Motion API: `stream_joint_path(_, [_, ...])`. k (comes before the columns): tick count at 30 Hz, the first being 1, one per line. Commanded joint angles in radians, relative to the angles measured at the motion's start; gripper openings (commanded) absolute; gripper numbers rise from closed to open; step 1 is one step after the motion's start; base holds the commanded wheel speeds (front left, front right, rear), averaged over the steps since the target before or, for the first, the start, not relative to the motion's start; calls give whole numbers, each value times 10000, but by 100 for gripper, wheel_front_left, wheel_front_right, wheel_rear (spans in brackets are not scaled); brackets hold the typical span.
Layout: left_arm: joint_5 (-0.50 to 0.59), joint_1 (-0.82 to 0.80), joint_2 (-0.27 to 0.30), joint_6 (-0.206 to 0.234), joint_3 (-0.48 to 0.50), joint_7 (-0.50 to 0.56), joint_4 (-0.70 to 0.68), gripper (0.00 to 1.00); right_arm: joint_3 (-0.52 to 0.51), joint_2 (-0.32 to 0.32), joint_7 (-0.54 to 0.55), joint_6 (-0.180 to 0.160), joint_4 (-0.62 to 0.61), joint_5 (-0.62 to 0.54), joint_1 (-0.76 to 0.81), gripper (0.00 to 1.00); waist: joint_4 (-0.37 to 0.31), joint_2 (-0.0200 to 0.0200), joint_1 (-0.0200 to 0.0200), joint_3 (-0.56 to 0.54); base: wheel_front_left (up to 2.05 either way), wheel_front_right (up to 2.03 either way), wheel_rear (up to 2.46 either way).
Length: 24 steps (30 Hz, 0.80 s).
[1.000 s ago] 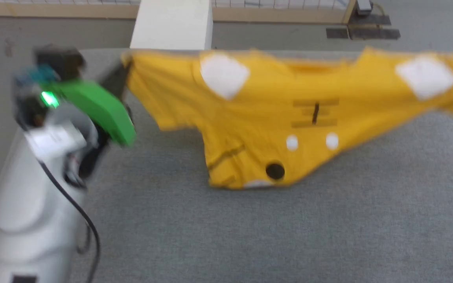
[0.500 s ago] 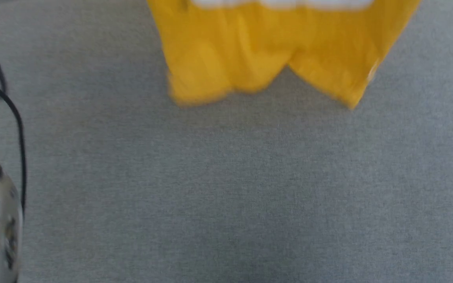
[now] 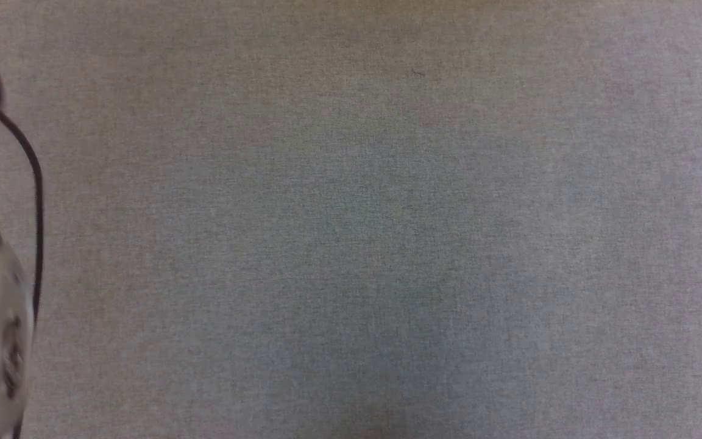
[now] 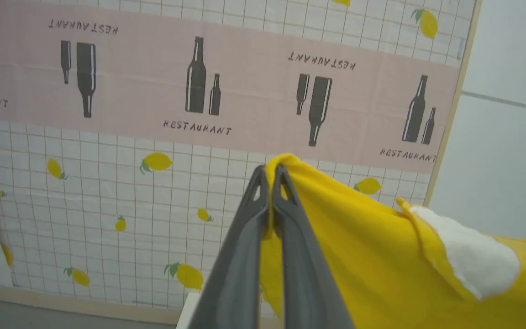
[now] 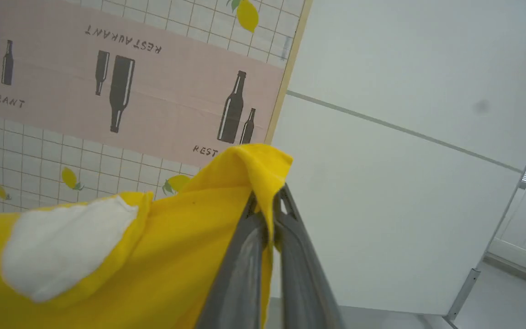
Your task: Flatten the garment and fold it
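**Both wrist views.** The left gripper point(image 4: 270, 172), its two long dark fingers pressed together, pinched a folded edge of the bright yellow short-sleeved T-shirt point(image 4: 363, 246), which was held up in front of the pink-banded, tiled wall panel printed with bottles and lemons point(image 4: 199, 64). The right gripper point(image 5: 267, 197), likewise closed, clamped another edge before the panel's wooden border. A white patch point(image 4: 468, 256) lay near each grip.
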Motion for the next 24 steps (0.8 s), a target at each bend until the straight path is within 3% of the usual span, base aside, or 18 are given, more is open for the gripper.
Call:
stream_joint_path(1, [2, 661, 115, -186, -99, 77, 213, 0, 157, -8, -96, -15, 272, 247, 528, 0, 86, -1, -2, -245, 0, 0, 0])
stream_joint_path(7, [-308, 3346, 357, -686, -458, 643, 590, 0, 966, -203, 11, -15, 961, 1584, 2703, 0, 135, -1, -2, -1099, 0, 0, 0])
stream_joint_path(11, [-946, 5513, 271, -804, -447, 1297, 220, 0, 1490, -405, 761, -15, 816, 2887, 4626, 0, 186, -1, -2, -1875, 0, 0, 0])
stream_joint_path(17, [-1754, 8888, 200, -814, -559, 2537, -988, 0, 1703, -942, 2434, -15, -762, 4544, 8080, 0, 342, -1, -2, -2936, 0, 0, 0])
stream_joint_path(20, [-2150, 10479, 138, -680, -629, 3250, -1809, 0, 1243, -1078, 3296, -15, -1957, 5039, 9942, 0, 433, -1, -2, -3312, 0, 0, 0])
stream_joint_path(24, [-2389, 12322, 115, -240, -766, 4046, -2919, 0, 236, -741, 4301, -15, -3445, 5118, 12233, 0, 541, -1, -2, -3737, 0, 0, 0])
